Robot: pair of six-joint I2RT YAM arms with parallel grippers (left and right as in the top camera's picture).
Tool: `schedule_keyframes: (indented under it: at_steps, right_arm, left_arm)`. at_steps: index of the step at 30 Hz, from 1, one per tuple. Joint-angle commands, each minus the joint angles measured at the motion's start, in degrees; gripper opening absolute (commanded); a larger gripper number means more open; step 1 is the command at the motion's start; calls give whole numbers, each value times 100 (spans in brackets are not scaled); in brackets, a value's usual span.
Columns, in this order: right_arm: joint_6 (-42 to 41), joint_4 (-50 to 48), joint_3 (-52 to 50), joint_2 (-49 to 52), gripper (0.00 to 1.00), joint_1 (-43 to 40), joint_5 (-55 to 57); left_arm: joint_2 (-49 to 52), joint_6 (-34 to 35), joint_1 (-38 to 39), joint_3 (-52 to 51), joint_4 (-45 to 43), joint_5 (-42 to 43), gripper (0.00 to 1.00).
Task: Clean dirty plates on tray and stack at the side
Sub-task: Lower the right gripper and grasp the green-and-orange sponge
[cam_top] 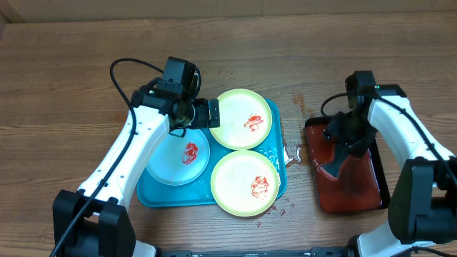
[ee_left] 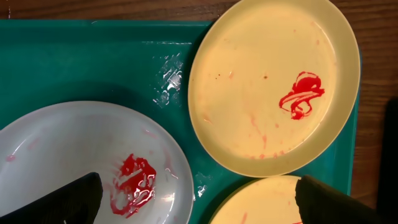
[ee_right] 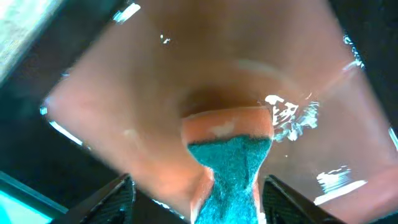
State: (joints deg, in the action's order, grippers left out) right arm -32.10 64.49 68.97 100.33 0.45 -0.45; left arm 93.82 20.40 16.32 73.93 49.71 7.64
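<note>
From overhead, no plate looked cleaned yet: the far green plate (cam_top: 244, 118), the near green plate (cam_top: 245, 183) and the smaller blue plate (cam_top: 178, 158) all lay on the turquoise tray (cam_top: 153, 191), each smeared with red sauce. None was stacked on the wooden bench (cam_top: 71, 71). The left gripper (cam_top: 211, 113) hovered over the tray between the blue plate and the far green one. The right gripper (cam_top: 340, 145) reached into the glossy red-brown tray (cam_top: 357, 194). In the left wrist view the dark fingertips (ee_left: 74, 199) stood spread wide, holding nothing. The plates were smooth, round, shallow plastic, and water beads glinted on the tray. In the right wrist view a sponge (ee_right: 230, 149), orange foam with a rough teal scrub face, stood in the wet red tray. The gripper's fingers were parted on either side of it with a gap showing, so it did not look pinched. The step in hand was probably fetching the sponge. The next move would likely call for a firm squeeze on the soft foam and a carry to a plate, perhaps with the left gripper steadying the slick rim.
</note>
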Motion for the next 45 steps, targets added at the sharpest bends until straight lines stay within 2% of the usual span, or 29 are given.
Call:
schedule_keyframes:
  at_steps: [1,6,8,12,19,26,33,35,43,44,45]
  right_arm:
    - [262,66,328,-223,69,-9,31]
    - [977,-79,376,-382,68,-9,-407]
    - [979,-72,376,-435,69,-9,-422]
    - [133,258,376,-533,68,-11,66]
    - [-120,702,345,-647,68,98,367]
    - [-721,452,-232,-647,68,247,424]
    - [-866,-118,-1141,-647,56,254,358]
    - [-863,-184,-1202,-647,49,254,361]
    - [-841,-717,-1366,-647,42,256,280]
    - [-841,-787,-1399,-647,40,256,256]
    - [-844,-938,-1480,-647,35,256,179]
  left_arm:
    - [20,-72,-4,125,-31,-61,100]
    - [20,-70,-4,125,-142,-61,100]
    - [20,-72,-7,125,-199,-61,100]
    - [20,-72,-7,125,-221,-61,100]
    - [20,-70,-15,125,-243,-76,100]
    - [20,-72,-15,125,-243,-76,99]
    - [22,-72,-15,125,-264,-79,100]
    - [22,-72,-15,125,-291,-79,100]
    - [22,-72,-15,125,-393,-79,100]
    - [22,-72,-15,122,-391,-79,100]
    - [22,-72,-15,125,-389,-79,100]
